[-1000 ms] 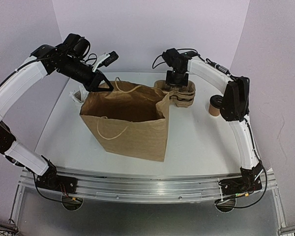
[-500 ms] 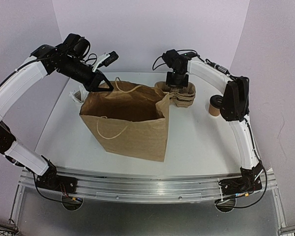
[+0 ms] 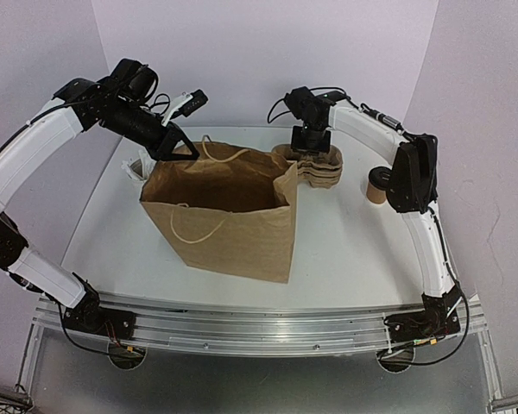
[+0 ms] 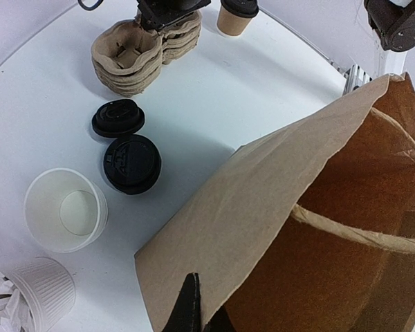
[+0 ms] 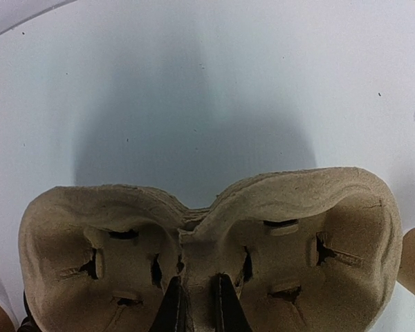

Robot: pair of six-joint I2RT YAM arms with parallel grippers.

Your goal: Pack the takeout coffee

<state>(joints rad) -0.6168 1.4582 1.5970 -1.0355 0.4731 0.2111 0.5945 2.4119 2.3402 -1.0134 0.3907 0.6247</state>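
The takeout coffee [image 3: 378, 184], a small brown cup with a black lid, stands at the back right of the table; it also shows at the top of the left wrist view [image 4: 235, 15]. An open brown paper bag [image 3: 224, 211] stands mid-table. My left gripper [image 3: 177, 151] is shut on the bag's back-left rim, pinching the paper wall [image 4: 263, 207] between its fingers [image 4: 206, 294]. My right gripper [image 3: 312, 142] is over a stack of pulp cup carriers [image 3: 315, 166], shut on the top carrier's middle ridge [image 5: 198, 278].
Behind the bag in the left wrist view lie two black lids [image 4: 117, 117] [image 4: 131, 162], an empty white cup [image 4: 66, 209] and a ribbed white cup of wrapped straws [image 4: 45, 297]. The carrier stack [image 4: 135, 55] sits between the bag and the coffee.
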